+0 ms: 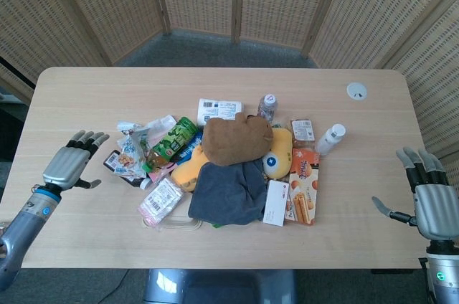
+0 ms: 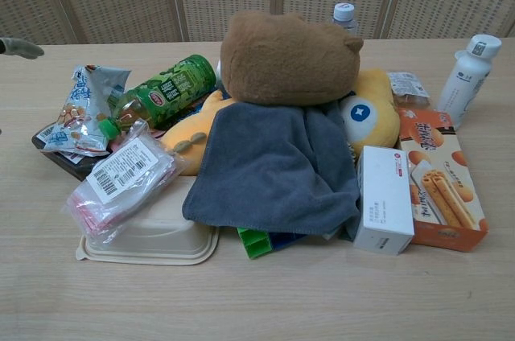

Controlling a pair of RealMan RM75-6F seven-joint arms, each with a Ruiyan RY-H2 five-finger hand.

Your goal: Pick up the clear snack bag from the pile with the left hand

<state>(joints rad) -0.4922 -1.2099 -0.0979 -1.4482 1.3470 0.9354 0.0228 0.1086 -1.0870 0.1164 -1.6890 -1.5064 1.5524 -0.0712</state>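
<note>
The clear snack bag (image 1: 132,150) with blue-and-white print and nuts showing through lies at the left edge of the pile, on a dark packet; the chest view shows the bag (image 2: 82,108) beside a green bottle (image 2: 163,90). My left hand (image 1: 72,163) hovers open over the bare table just left of the bag, fingers spread toward it and apart from it. Only the tip of one of its fingers (image 2: 21,48) enters the chest view at the left edge. My right hand (image 1: 432,202) is open at the table's right edge, far from the pile.
A clear pouch with pink contents and a barcode label (image 1: 161,201) lies on a beige lid (image 2: 153,240). The pile also holds a brown plush (image 1: 237,139), a grey cloth (image 1: 228,193), a yellow plush (image 1: 280,152), boxes (image 1: 304,186) and a white bottle and a clear bottle with a white cap.
</note>
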